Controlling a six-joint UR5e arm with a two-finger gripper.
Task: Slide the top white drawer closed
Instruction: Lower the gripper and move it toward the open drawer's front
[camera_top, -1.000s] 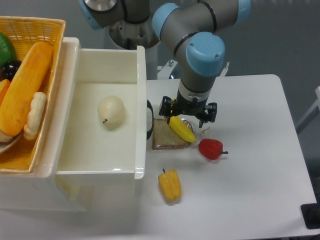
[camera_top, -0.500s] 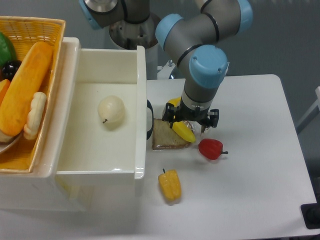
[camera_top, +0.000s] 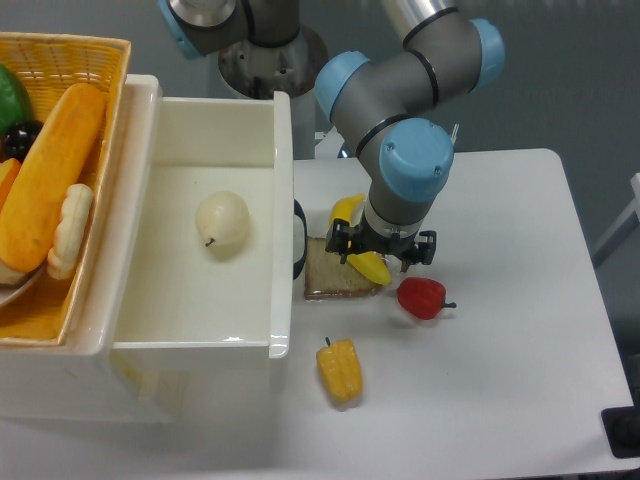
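The top white drawer (camera_top: 210, 305) stands pulled out to the right, and a pale round fruit (camera_top: 222, 222) lies on its floor. Its front panel (camera_top: 282, 190) faces right, with the black curved handle (camera_top: 298, 240) on the outside. My gripper (camera_top: 381, 252) points down just right of that handle, a short gap away from it. It hovers over a yellow banana (camera_top: 350, 212) and a slice of bread (camera_top: 330, 276). The black fingers (camera_top: 337, 240) look spread apart with nothing held between them.
A red pepper (camera_top: 421, 297) lies right of the bread, and a yellow pepper (camera_top: 339, 369) sits nearer the table's front. A wicker basket (camera_top: 70, 50) of food rests on the cabinet top at left. The arm's base (camera_top: 260, 50) stands behind the drawer.
My gripper has shifted a little toward the front of the table, uncovering more of the banana behind it. The drawer and the fruit have not moved.
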